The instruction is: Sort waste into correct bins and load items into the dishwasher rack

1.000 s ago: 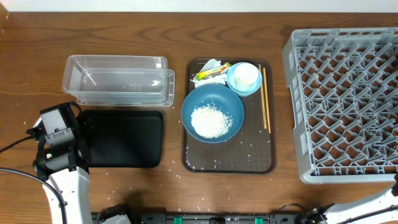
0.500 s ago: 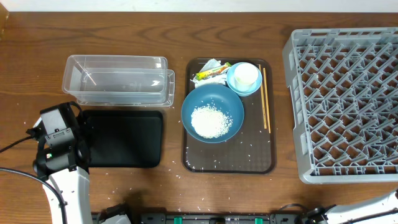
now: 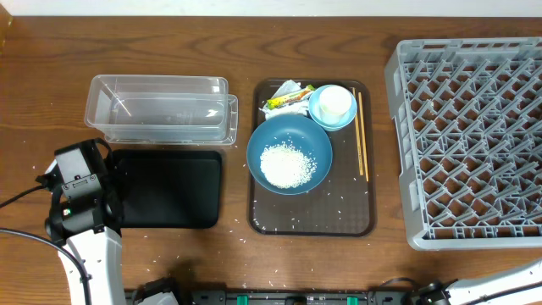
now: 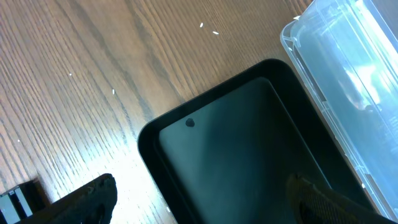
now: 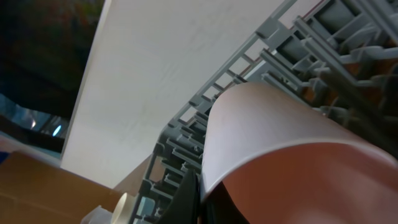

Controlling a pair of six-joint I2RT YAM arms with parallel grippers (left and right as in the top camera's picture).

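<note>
You are looking at a brown tray [image 3: 313,216] carrying a dark-blue bowl [image 3: 315,135] of rice [image 3: 288,165], a light-blue bowl [image 3: 317,112] with the white cup [image 3: 335,102] sitting in it, a tissue [image 3: 290,86], a wrapper [image 3: 286,101] and chopsticks [image 3: 361,135]; the clear tub [image 3: 161,108] is lying just beside the black tray [image 4: 249,155]; the rack [image 3: 470,144] is standing well to the right. Your left claw [image 4: 200,186] is hanging released over the black tray; your right claw is clenched, with a white-and-pink curve I cannot identify filling its view. Nothing on the surface [image 3: 51,68] is shifting since a second ago.
</note>
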